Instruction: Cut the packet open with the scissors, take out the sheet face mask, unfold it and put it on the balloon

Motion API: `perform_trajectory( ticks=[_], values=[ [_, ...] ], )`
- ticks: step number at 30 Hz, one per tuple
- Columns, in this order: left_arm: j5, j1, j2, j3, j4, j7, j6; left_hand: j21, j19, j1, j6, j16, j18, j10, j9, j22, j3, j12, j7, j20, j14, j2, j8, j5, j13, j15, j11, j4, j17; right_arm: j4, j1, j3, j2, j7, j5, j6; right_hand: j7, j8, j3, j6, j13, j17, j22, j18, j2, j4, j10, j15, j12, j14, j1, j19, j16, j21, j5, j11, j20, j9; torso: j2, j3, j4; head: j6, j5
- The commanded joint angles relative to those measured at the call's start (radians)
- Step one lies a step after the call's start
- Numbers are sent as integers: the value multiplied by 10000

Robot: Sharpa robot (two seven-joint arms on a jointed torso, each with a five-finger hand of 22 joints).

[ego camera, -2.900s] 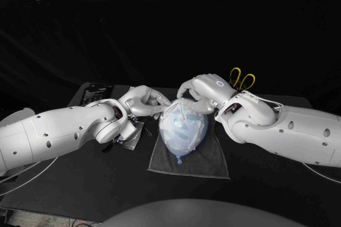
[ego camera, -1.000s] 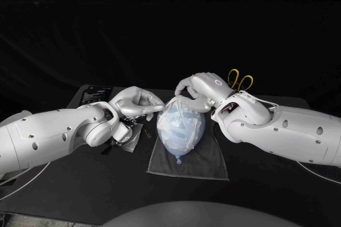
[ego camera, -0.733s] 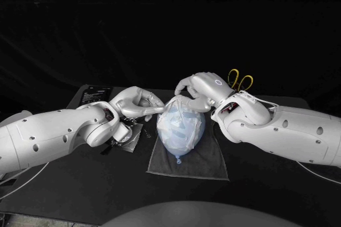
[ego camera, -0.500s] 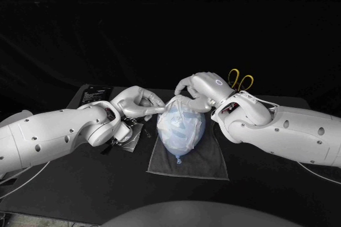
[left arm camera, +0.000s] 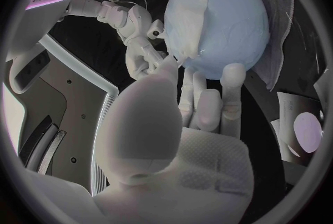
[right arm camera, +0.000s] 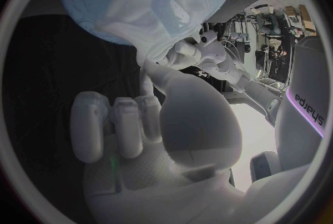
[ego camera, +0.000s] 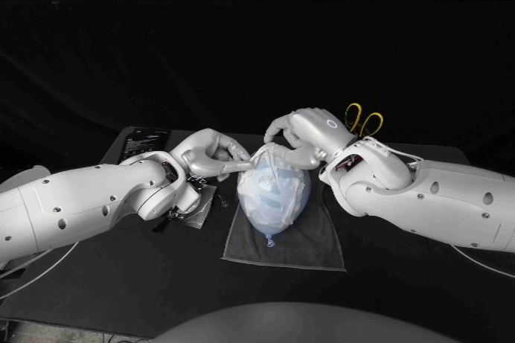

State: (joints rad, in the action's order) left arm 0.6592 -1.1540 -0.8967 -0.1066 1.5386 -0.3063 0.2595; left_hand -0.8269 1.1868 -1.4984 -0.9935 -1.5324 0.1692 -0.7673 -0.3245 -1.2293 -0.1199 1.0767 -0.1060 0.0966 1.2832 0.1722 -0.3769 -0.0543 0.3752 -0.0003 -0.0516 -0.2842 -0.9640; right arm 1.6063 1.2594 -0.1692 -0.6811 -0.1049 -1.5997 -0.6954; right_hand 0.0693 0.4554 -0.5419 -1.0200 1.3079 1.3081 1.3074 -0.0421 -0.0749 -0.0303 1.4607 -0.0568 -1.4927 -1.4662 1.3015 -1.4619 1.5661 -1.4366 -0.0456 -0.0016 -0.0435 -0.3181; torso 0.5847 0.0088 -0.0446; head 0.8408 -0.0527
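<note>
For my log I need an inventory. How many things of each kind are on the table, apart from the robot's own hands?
balloon: 1
sheet face mask: 1
scissors: 1
packet: 1
grey cloth: 1
black card: 1
Total: 6

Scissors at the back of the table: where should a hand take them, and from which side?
Take the scissors by the yellow handle loops, the part that sticks out beyond the right hand; the blades are hidden behind it. Come in from the robot's right, likely with the right hand, which is nearest, once it lets go of the mask.
</note>
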Motion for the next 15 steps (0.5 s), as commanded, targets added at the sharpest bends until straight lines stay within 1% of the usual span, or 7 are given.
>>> perform_trajectory(
  ticks=[1,5,10,11,13,15],
  values=[
    [285,-9,24,12,46,-15,79,-46,69,-179,-137,-48,-198,-122,-27,-25,-4,49,34,-7,81,-30,-55,53,13,-29,3,52,-49,-5,6,11,1,41,-61,-68,-31,57,-70,-71,1888,2627,2272,147,56,-2,574,-101,-33,-1046,25,-602,47,-42,-29,-48,28,-10,-4,0,-9,16,2],
    [344,-8,23,12,63,-60,46,-61,68,-283,-288,-45,-199,-176,-51,-41,-32,67,115,-30,92,-124,-98,52,26,-59,38,32,-71,-29,6,11,4,27,-64,-45,-31,57,-70,-71,1888,2627,2272,147,56,-2,574,-101,-33,-1046,25,-602,47,-42,-29,-48,28,-10,-3,-7,-5,13,-1],
    [374,-8,22,12,88,-112,10,-76,63,-423,-430,-41,-200,-222,-61,-59,-104,73,190,-55,106,-252,-114,49,38,-90,74,24,-108,-39,6,11,12,20,-71,-23,-31,57,-70,-71,1888,2627,2272,147,56,-2,574,-101,-33,-1046,25,-602,47,-42,-29,-48,28,-10,5,-6,-8,15,3],
    [376,-8,21,12,93,-126,8,-82,60,-498,-474,-39,-201,-233,-60,-66,-161,66,216,-63,104,-323,-113,47,39,-101,87,30,-107,-42,6,11,13,19,-74,-18,-31,57,-70,-71,1888,2627,2272,147,56,-2,574,-101,-33,-1046,25,-602,47,-42,-29,-48,28,-10,7,-6,-9,19,3],
    [329,-8,18,12,100,-163,22,-62,38,-638,-543,-34,-196,-250,-51,-66,-349,28,253,-80,101,-565,-94,47,27,-122,109,9,-111,-48,6,11,16,16,-79,-10,-31,57,-70,-71,1888,2627,2272,147,56,-2,574,-101,-33,-1046,25,-602,47,-42,-29,-48,28,-10,5,-4,-10,20,3],
    [223,-8,14,12,102,-216,41,-40,6,-793,-572,-19,-191,-256,-43,-72,-702,-64,298,-101,68,-935,-52,47,-7,-145,133,-5,-69,-50,6,11,17,16,-83,0,-31,57,-70,-71,1888,2627,2272,147,56,-2,574,-101,-33,-1046,25,-602,47,-42,-29,-48,28,-10,-1,-2,-8,13,-1]
  ],
)
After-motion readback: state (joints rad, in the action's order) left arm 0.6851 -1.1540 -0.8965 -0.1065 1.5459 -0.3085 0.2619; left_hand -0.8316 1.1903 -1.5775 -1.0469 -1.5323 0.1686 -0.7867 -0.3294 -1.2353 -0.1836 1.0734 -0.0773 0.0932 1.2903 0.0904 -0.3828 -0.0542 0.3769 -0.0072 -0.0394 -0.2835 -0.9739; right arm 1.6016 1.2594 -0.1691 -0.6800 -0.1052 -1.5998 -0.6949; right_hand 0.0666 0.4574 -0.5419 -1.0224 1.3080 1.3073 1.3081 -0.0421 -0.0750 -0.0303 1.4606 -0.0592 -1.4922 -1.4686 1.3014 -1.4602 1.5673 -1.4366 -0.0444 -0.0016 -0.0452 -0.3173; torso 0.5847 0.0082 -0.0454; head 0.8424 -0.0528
